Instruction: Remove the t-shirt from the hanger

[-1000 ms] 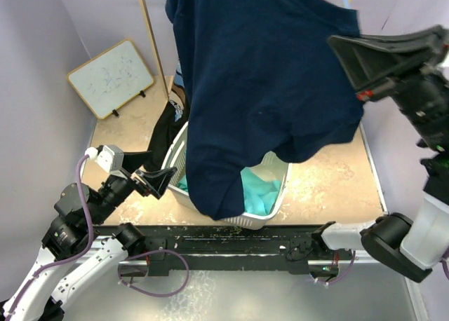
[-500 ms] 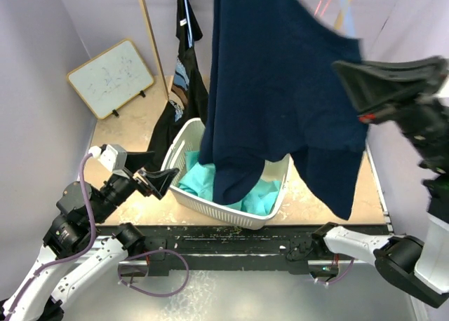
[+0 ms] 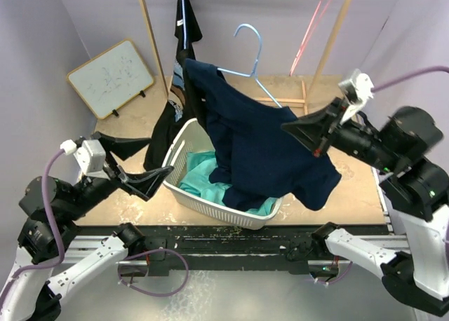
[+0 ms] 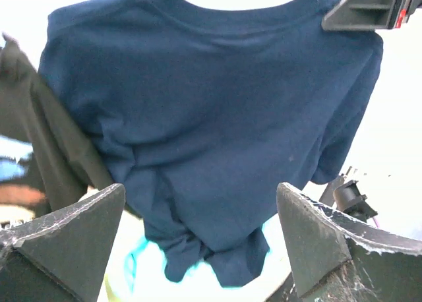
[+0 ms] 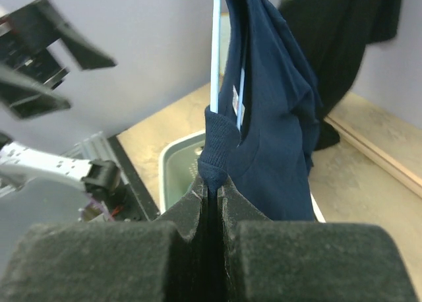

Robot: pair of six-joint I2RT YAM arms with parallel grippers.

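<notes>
Above table (image 3: 351,188), right claw (image 5: 212,186) pinches navy t-shirt (image 3: 266,153); left claw (image 3: 158,156) gapes wide.

T-shirt (image 3: 259,149): navy cloth, matt, soft knit. Hanger (image 3: 247,44): thin, light-blue, smooth, glossy. Basket (image 3: 210,203): white plastic, slotted. Table (image 3: 351,188): beige, mottled, matt. Whiteboard (image 3: 112,78), 10 o'clock: glossy, wood-framed. Right fingers (image 5: 112,262): black, matt, rough.

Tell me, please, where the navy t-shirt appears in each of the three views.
Top external: the navy t-shirt is at centre, its lower end hanging into the white basket.
Left wrist: it fills most of the frame.
Right wrist: upper centre, its shoulder pinched in the right gripper.
Shared landmark: the black garment beside it.
</notes>
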